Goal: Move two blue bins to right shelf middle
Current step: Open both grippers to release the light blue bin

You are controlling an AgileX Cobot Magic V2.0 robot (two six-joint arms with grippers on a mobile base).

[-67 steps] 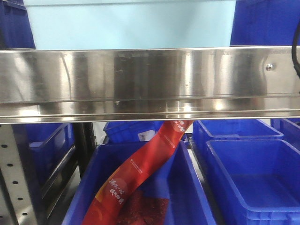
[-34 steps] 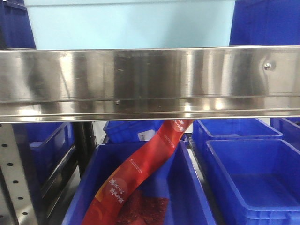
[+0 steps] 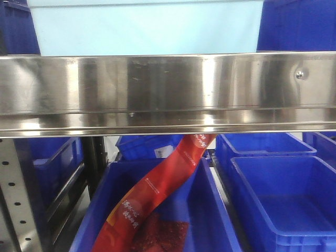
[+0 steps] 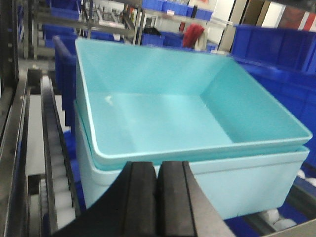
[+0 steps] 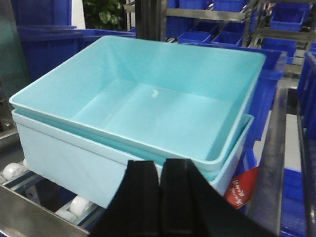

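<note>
- The two light blue bins [image 4: 163,123] are nested, one sitting inside the other. They are made of smooth, slightly glossy plastic, rectangular, with sloping inner walls and a thin rolled rim.
- The outer bin [image 5: 74,163] looks paler and more matt than the inner bin [image 5: 153,108], whose rim stands a little above it.
- The stack rests on a shelf with white rollers [image 5: 79,205], which show under its lower edge in the right wrist view.
- In the front view only a pale blue wall of the stack [image 3: 147,26] is seen above a wide stainless steel shelf beam [image 3: 168,92]. The beam is polished, with blurred reflections and a small bolt head near its right end.
- Below the beam stand dark blue crates [image 3: 283,199] of hard plastic with thick rims. A red printed strip [image 3: 157,189], flexible and glossy, hangs down bent into the middle crate.
- The left end effector [image 4: 158,197] is at the bottom of its view, just in front of the near wall of the stack. Its two black flat fingers are pressed together with nothing between them.
- The right end effector [image 5: 160,197] is placed the same way at the opposite side of the stack, pointing towards the near wall. Its black fingers are also closed together and hold nothing.
- Whether the fingertips touch the bin walls I cannot tell.
</note>
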